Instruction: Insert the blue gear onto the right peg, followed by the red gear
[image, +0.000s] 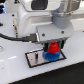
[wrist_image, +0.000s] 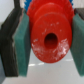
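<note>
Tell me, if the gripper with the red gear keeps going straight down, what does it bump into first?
Probably the blue gear. The gripper points down, clamped on the red gear, and in the exterior view the blue one sits right beneath it on the grey plate. The gap between them is too blurry to judge.

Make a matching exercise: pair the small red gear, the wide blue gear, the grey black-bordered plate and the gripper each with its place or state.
Things:
1. small red gear
2. wide blue gear
3. grey black-bordered plate
4. gripper

States:
A. lies flat on the white table
B. clamped between the green pads
C. shut on a gear
D. sits on the plate, under the red gear

Pairs: 1-B, 2-D, 3-A, 4-C
</note>
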